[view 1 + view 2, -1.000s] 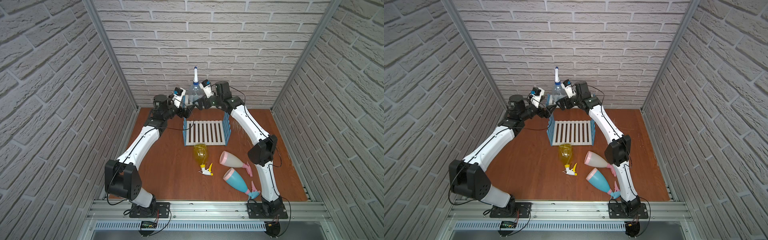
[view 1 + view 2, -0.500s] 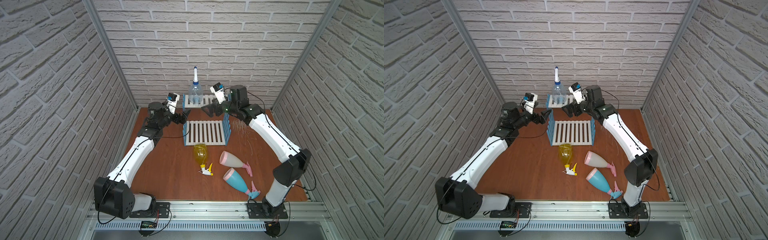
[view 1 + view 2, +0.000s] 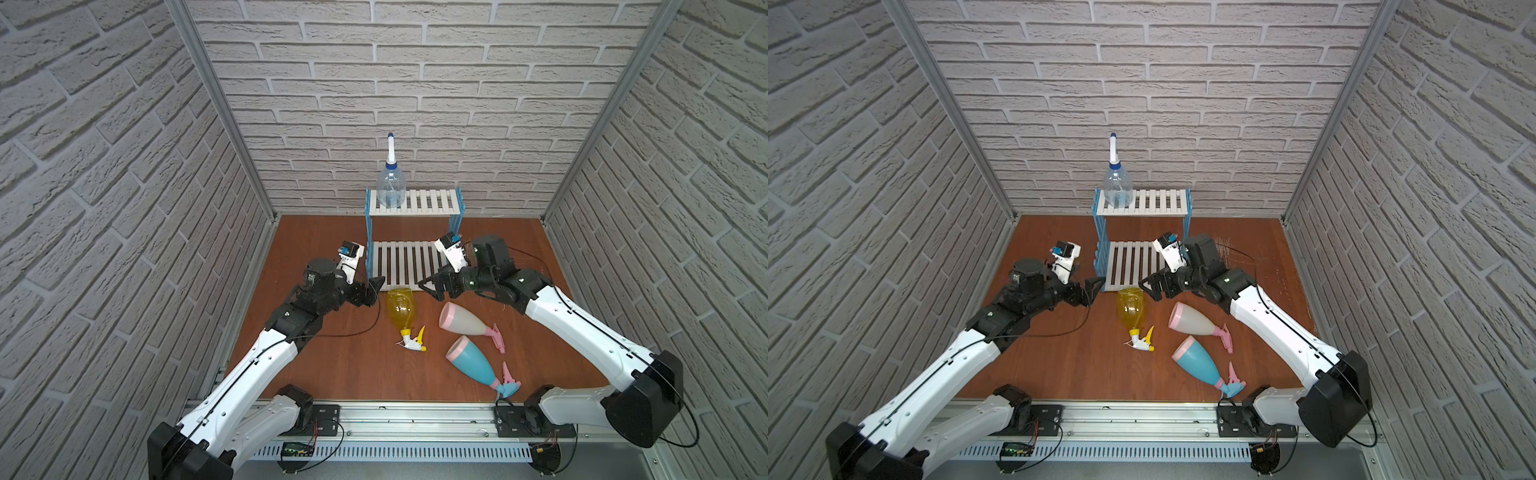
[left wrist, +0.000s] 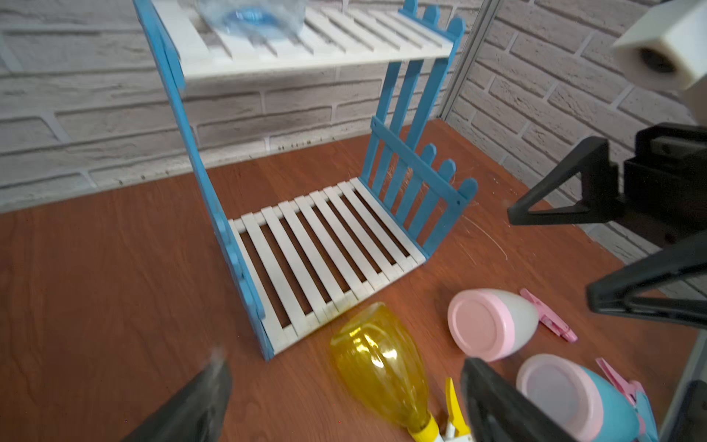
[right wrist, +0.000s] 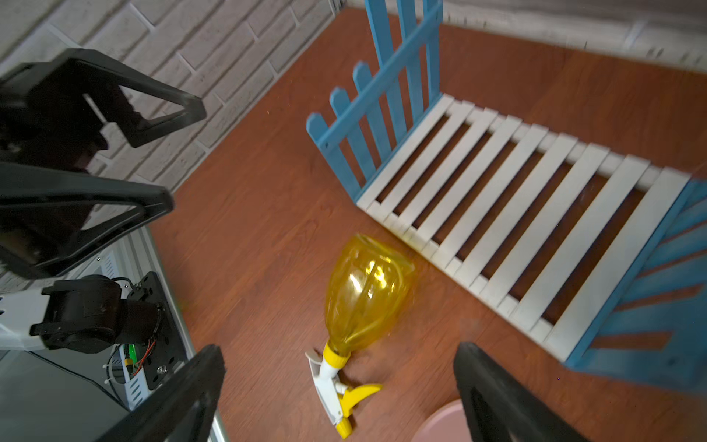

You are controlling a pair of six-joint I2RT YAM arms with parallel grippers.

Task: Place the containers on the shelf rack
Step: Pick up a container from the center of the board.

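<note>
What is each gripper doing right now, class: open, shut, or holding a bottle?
Left gripper: open, holding nothing.
Right gripper: open, holding nothing.

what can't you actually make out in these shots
clear bottle, left wrist view: only its blurred base shows; the top edge cuts off the rest.
cream-white bottle, right wrist view: just a pink sliver at the bottom edge.
light blue bottle, left wrist view: partly behind the left tool's finger, cut by the bottom edge.
</note>
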